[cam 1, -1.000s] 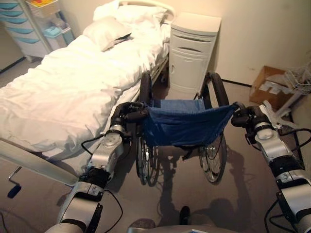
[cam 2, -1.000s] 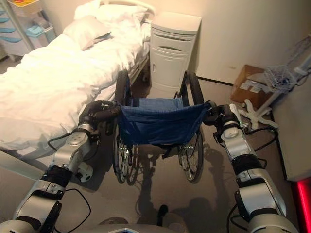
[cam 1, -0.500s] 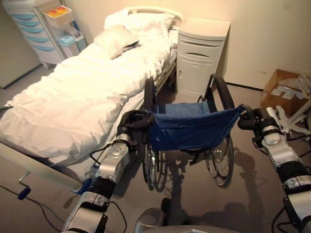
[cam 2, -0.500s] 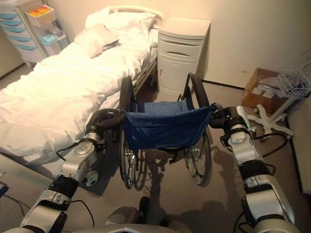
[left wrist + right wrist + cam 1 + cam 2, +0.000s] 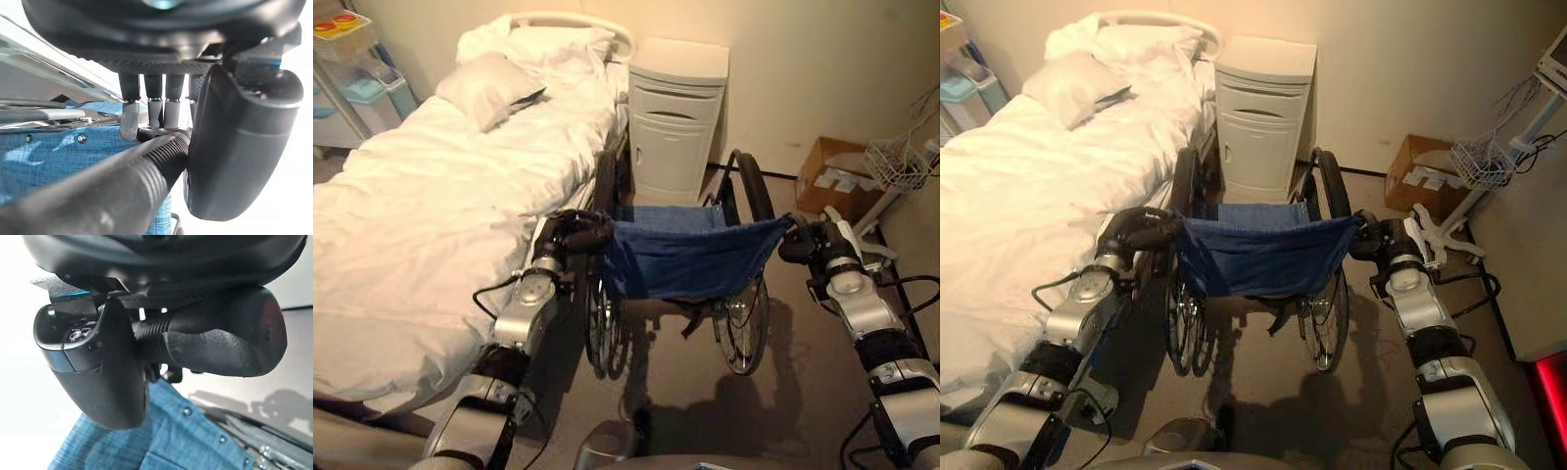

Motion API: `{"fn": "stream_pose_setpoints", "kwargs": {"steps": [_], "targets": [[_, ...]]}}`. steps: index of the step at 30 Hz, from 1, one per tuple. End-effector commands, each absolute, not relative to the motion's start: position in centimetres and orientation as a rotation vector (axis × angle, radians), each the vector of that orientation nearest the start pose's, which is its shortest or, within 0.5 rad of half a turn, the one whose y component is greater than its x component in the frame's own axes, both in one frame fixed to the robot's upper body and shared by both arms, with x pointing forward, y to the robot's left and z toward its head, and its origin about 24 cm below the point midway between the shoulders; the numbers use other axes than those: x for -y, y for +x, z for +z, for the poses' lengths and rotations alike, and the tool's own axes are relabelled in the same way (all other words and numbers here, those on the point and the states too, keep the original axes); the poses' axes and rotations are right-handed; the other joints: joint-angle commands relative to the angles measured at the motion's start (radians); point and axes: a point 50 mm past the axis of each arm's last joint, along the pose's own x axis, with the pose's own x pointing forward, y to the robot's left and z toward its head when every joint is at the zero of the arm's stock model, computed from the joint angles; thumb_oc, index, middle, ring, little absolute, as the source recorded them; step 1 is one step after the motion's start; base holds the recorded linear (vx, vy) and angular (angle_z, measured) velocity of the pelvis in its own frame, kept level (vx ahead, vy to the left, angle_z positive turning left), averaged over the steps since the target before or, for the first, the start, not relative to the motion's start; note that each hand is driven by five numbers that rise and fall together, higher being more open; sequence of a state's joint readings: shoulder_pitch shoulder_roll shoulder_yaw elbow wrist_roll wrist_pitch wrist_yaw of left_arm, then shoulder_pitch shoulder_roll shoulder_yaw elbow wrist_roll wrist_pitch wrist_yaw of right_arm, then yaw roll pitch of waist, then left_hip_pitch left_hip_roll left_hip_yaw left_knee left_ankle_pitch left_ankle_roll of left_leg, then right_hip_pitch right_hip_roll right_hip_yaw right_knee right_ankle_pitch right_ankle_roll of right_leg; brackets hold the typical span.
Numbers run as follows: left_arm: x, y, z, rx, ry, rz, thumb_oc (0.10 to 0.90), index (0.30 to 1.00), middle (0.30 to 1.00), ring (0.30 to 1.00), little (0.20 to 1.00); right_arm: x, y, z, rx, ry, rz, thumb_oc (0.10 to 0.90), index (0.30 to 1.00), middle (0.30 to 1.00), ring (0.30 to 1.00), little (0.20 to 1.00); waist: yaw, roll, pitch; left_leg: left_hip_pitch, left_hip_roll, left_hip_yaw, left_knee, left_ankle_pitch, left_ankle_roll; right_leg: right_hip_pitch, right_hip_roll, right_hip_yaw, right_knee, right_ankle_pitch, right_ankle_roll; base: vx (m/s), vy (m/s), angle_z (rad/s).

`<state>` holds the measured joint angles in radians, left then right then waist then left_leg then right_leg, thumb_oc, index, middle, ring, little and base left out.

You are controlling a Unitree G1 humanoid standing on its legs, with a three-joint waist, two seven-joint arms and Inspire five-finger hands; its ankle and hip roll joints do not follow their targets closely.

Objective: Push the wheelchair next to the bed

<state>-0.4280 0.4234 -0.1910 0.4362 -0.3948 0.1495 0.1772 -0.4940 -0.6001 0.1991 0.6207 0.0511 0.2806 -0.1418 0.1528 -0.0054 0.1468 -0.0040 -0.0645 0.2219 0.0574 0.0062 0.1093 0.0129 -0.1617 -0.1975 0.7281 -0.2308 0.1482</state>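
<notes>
Currently the wheelchair (image 5: 680,269) stands just right of the bed (image 5: 431,206), its blue back facing near, a white cabinet (image 5: 675,117) beyond. Left hand (image 5: 570,233) and right hand (image 5: 800,242) each clench a push handle.

Beige wall (image 5: 822,59), white cabinet (image 5: 674,117), cardboard box (image 5: 827,176)
</notes>
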Motion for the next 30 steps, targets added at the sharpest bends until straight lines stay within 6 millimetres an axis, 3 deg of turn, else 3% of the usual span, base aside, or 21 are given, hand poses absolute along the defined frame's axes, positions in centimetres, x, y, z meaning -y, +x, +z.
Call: {"fn": "stream_pose_setpoints", "kwargs": {"steps": [1, 2, 3, 4, 8, 18, 22, 26, 27, 29, 30], "targets": [[-23.6, 31.1, 1.7, -0.377, 0.358, 0.188, 0.400, 0.300, 0.300, 0.300, 0.300, 24.0, 31.9, 3.6, -0.316, -0.587, -0.011, 0.400, 0.300, 0.300, 0.300, 0.300, -0.034, 0.012, -0.002, -0.032, -0.019, -0.090, -0.017, -0.006, -0.020, 0.038, 0.031, -0.034, -0.171, 0.248, -0.014, 0.24, -0.006, -0.22], [-23.7, 31.3, 1.8, -0.374, 0.355, 0.196, 0.400, 0.300, 0.300, 0.300, 0.300, 23.8, 32.0, 3.7, -0.310, -0.591, -0.010, 0.400, 0.300, 0.300, 0.300, 0.300, -0.050, 0.020, 0.016, 0.001, -0.010, -0.097, -0.022, -0.012, -0.029, -0.017, 0.037, -0.044, -0.264, 0.227, -0.029, 0.20, -0.014, -0.19], [-23.7, 31.3, 1.8, -0.373, 0.355, 0.196, 0.400, 0.300, 0.300, 0.300, 0.300, 23.8, 32.0, 3.7, -0.310, -0.591, -0.010, 0.400, 0.300, 0.300, 0.300, 0.300, -0.051, 0.020, 0.017, 0.003, -0.010, -0.098, -0.023, -0.012, -0.029, -0.016, 0.037, -0.045, -0.264, 0.227, -0.029, 0.24, -0.046, -0.15], [-23.7, 31.5, 1.9, -0.367, 0.354, 0.198, 0.400, 0.300, 0.300, 0.300, 0.300, 23.9, 32.1, 3.7, -0.312, -0.592, -0.014, 0.400, 0.300, 0.300, 0.300, 0.300, -0.067, 0.016, 0.030, 0.035, -0.013, -0.113, -0.026, -0.030, -0.031, -0.078, 0.034, -0.042, -0.361, 0.261, -0.031, 0.17, -0.044, -0.01], [-22.9, 32.2, 2.0, -0.375, 0.349, 0.169, 0.400, 0.300, 0.300, 0.300, 0.300, 24.9, 32.0, 3.7, -0.338, -0.604, -0.035, 0.400, 0.300, 0.300, 0.300, 0.300, -0.122, -0.008, 0.036, 0.089, -0.044, -0.165, -0.034, -0.079, -0.031, -0.132, 0.048, 0.005, -0.582, 0.324, -0.015, 0.22, -0.038, 0.59], [-22.3, 31.7, 1.2, -0.412, 0.318, 0.149, 0.400, 0.300, 0.300, 0.300, 0.300, 25.9, 31.0, 3.2, -0.394, -0.635, -0.035, 0.400, 0.300, 0.300, 0.300, 0.300, -0.171, -0.029, 0.011, 0.143, -0.067, -0.202, -0.007, -0.147, -0.021, -0.188, 0.041, 0.059, -0.624, 0.411, 0.010, 0.22, -0.082, 0.40], [-22.1, 31.8, 1.1, -0.424, 0.308, 0.146, 0.400, 0.300, 0.300, 0.300, 0.300, 26.3, 31.1, 3.1, -0.416, -0.629, -0.043, 0.400, 0.300, 0.300, 0.300, 0.300, -0.171, -0.038, -0.004, 0.134, -0.058, -0.200, 0.048, -0.178, -0.031, -0.151, 0.047, 0.066, -0.638, 0.365, 0.003, 0.21, -0.212, 0.34], [-21.5, 31.9, 1.0, -0.432, 0.306, 0.151, 0.400, 0.300, 0.300, 0.300, 0.300, 26.5, 31.8, 4.0, -0.415, -0.640, -0.036, 0.400, 0.300, 0.300, 0.300, 0.300, -0.186, -0.049, -0.025, 0.173, -0.021, -0.209, 0.155, -0.233, -0.074, -0.123, 0.059, 0.058, -0.656, 0.324, -0.031, 0.19, -0.172, 0.42], [-21.3, 32.1, 1.1, -0.419, 0.295, 0.159, 0.400, 0.300, 0.300, 0.300, 0.300, 26.7, 32.1, 4.5, -0.411, -0.648, -0.040, 0.400, 0.300, 0.300, 0.300, 0.300, -0.194, -0.051, -0.022, 0.129, 0.021, -0.193, 0.300, -0.138, -0.111, -0.098, 0.073, 0.060, -0.659, 0.302, -0.061, 0.12, -0.114, 0.25], [-20.9, 32.4, 1.5, -0.401, 0.284, 0.155, 0.400, 0.300, 0.300, 0.300, 0.300, 27.1, 32.2, 4.7, -0.411, -0.636, -0.061, 0.400, 0.300, 0.300, 0.300, 0.300, -0.184, -0.064, -0.002, 0.023, 0.036, -0.180, 0.429, -0.075, -0.127, -0.051, 0.072, 0.054, -0.673, 0.290, -0.081, 0.10, -0.116, 0.37], [-20.7, 32.5, 1.6, -0.392, 0.287, 0.152, 0.400, 0.300, 0.300, 0.300, 0.300, 27.2, 32.2, 4.6, -0.412, -0.625, -0.069, 0.400, 0.300, 0.300, 0.300, 0.300, -0.176, -0.066, 0.012, -0.015, 0.046, -0.169, 0.423, -0.064, -0.127, -0.020, 0.074, 0.054, -0.683, 0.285, -0.083, 0.10, -0.070, 0.32]]}}
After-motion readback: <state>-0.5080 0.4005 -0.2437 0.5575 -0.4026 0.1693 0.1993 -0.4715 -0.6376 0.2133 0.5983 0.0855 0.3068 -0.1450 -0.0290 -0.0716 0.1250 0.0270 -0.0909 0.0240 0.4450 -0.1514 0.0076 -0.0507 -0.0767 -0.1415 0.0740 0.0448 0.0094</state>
